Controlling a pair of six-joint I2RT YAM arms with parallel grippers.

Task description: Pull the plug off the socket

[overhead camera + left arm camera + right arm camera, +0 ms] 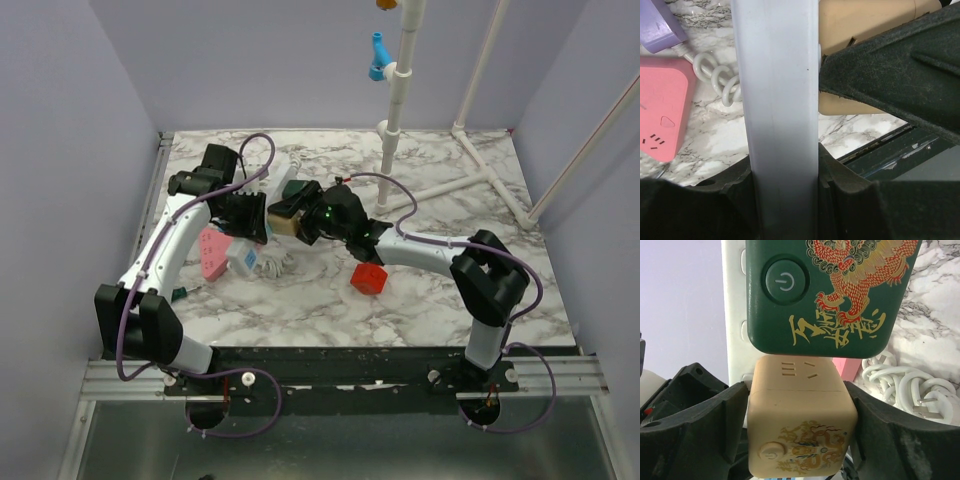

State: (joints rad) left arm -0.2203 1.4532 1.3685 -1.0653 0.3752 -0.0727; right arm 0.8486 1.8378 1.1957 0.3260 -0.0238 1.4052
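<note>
The socket (282,188), a long white power strip (780,100), is held up off the table. My left gripper (785,192) is shut on it, with the strip running straight up between its jaws. A beige cube plug (802,425) with a gold dragon print sits against the strip's face (735,315); its prongs are hidden. My right gripper (802,432) is closing on this plug, one finger on each side. In the top view the right gripper (302,226) meets the left gripper (250,222) at the beige plug (285,226).
A dark green dragon-print cube (825,290) sits on the strip just beyond the beige plug. A pink power strip (212,252), a coiled white cord (272,262) and a purple bar (660,25) lie below. A red cube (368,278) lies near the right arm. White pipework (400,110) stands behind.
</note>
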